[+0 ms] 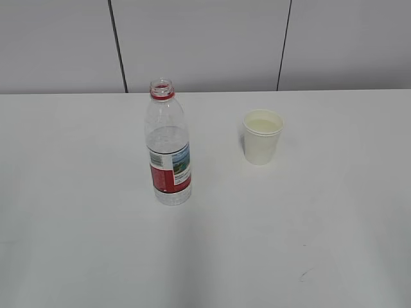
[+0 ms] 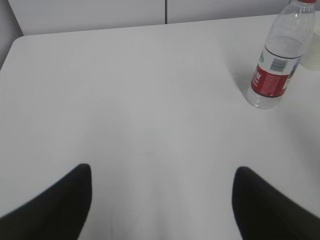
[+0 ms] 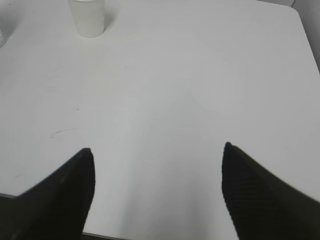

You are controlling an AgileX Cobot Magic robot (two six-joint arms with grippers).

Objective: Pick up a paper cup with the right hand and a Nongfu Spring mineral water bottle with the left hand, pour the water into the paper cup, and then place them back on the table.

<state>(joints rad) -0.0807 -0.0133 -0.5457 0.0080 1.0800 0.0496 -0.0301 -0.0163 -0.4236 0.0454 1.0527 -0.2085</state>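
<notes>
Bottle (image 1: pixel 169 146) and cup (image 1: pixel 262 136) stand upright, well apart from both spread, empty jaws.

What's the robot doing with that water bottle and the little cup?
Right now nothing is being held. The tall clear plastic bottle with the red and white label stands upright on the wide white table, cap off. The small white paper cup stands apart, to its right in the exterior view. The left gripper and right gripper are both open, hovering over bare table, away from both things.
</notes>
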